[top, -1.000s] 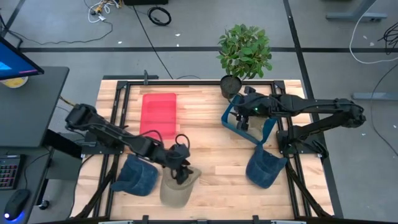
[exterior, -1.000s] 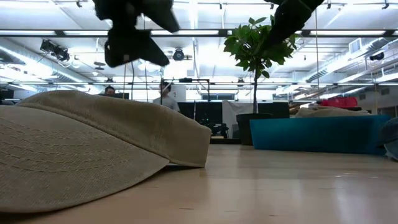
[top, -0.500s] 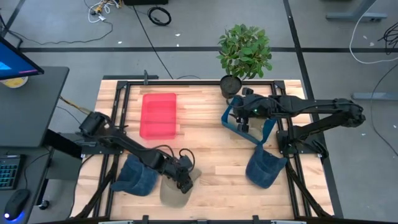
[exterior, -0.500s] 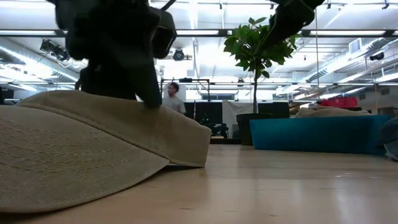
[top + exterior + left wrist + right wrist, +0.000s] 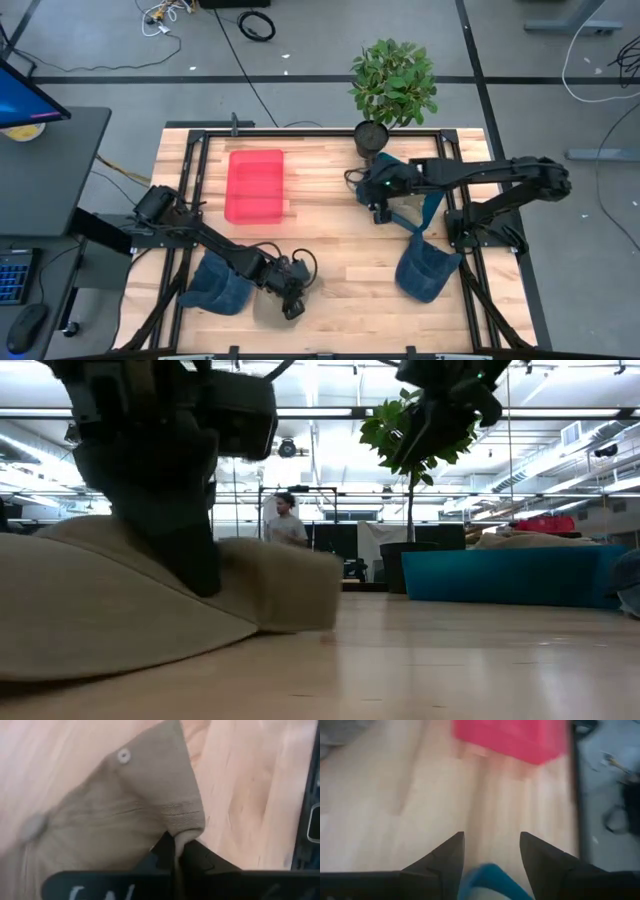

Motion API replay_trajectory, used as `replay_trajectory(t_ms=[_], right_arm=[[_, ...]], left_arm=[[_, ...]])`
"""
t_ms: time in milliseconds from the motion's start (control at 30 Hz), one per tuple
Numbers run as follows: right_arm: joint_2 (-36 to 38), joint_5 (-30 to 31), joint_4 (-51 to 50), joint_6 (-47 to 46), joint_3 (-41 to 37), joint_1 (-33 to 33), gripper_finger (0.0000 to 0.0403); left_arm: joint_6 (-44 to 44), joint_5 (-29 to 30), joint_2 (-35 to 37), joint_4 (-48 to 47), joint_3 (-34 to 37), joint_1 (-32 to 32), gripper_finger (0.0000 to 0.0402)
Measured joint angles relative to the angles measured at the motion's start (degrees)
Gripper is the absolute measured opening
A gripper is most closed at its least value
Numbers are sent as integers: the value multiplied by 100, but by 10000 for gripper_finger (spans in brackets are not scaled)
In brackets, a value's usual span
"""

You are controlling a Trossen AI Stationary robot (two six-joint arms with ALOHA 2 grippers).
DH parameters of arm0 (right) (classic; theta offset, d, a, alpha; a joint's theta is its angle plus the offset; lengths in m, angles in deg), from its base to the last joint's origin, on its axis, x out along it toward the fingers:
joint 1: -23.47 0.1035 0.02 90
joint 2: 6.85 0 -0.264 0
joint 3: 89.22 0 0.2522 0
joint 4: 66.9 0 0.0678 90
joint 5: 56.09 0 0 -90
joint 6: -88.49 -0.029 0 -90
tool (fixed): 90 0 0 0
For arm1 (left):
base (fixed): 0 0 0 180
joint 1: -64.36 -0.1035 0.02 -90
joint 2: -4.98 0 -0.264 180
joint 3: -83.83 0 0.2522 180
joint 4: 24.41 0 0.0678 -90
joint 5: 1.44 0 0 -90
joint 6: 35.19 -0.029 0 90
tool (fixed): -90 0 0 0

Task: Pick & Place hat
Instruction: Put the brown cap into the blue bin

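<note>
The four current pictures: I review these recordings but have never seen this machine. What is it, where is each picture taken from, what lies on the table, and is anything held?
It is a robot with two dark arms at a wooden table. The high view looks straight down; the low view looks level across the tabletop; each wrist view looks past one arm's fingers. The left gripper, near the table's front edge, has pinched a fold of the tan hat. The right gripper hangs open and empty beside the teal bin. Also on the table: a red box, two blue hats and a potted plant. A person stands in the room behind.
</note>
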Motion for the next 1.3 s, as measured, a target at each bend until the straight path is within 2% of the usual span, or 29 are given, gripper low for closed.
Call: replay_trajectory(t_ms=[100, 333, 433, 533, 767, 867, 1033, 1300], right_arm=[[-282, -683, 314, 170, 0, 0, 194], [-847, -2191, 1212, 511, 0, 97, 194], [-986, -2860, 1660, 618, 0, 250, 194], [-1103, -3315, 1983, 604, 0, 436, 194], [-1669, -3365, 2710, 267, 0, 981, 194], [-1974, -3144, 3216, 247, 0, 1137, 194], [-2318, -2618, 3702, 207, 0, 1178, 194], [-2630, -2596, 3754, -439, 2, 1145, 194]], left_arm=[[-944, -109, 30, -54, -193, 0, 13], [-4434, -375, 48, -345, -1084, 190, 9], [-5169, -392, 48, -832, -1401, 196, 9], [-5543, -358, 54, -1266, -1524, 155, 9], [-6178, -365, 54, -1550, -1526, 25, 8], [-6484, -361, 54, -1536, -1526, -17, 8], [-6785, -362, 54, -1604, -1526, -21, 8], [-7431, -214, 54, -1670, -1526, -31, 8]])
